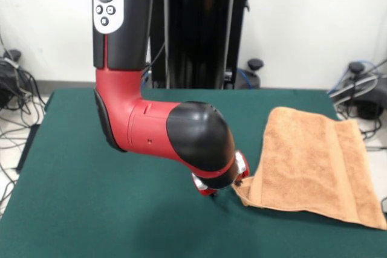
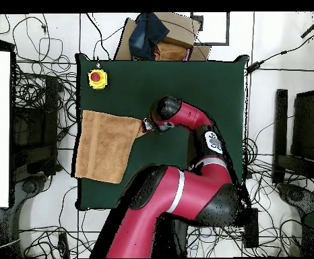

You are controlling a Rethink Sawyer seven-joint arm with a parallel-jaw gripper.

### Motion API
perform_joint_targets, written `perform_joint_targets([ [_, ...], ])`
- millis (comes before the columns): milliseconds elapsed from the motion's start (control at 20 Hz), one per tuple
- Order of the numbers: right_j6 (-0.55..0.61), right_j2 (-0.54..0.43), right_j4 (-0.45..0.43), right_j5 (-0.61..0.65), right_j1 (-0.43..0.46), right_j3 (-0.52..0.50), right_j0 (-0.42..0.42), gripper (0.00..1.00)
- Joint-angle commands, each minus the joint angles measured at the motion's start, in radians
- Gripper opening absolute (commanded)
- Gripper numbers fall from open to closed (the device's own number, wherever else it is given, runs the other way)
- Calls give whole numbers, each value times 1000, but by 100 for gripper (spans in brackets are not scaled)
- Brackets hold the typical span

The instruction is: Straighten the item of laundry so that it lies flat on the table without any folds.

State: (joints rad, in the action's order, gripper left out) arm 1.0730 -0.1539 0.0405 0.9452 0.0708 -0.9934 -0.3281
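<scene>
Towel [image 1: 320, 164] sits right of frame on the counter [image 1: 91, 209], one long edge folded over. Hand [image 1: 225, 187] low at its lower-left corner; can't tell if it's closed or gripping. Step: at the corner, not pulling. Next: drag to unfold flap.

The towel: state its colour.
The towel is a light orange-tan terry cloth; the front view shows it best.
</scene>
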Motion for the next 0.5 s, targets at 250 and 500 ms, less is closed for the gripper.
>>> perform_joint_targets([
  [250,5,-173,6,-196,158,27,-43,100],
  [500,39,-185,-2,-210,116,-43,-48,100],
])
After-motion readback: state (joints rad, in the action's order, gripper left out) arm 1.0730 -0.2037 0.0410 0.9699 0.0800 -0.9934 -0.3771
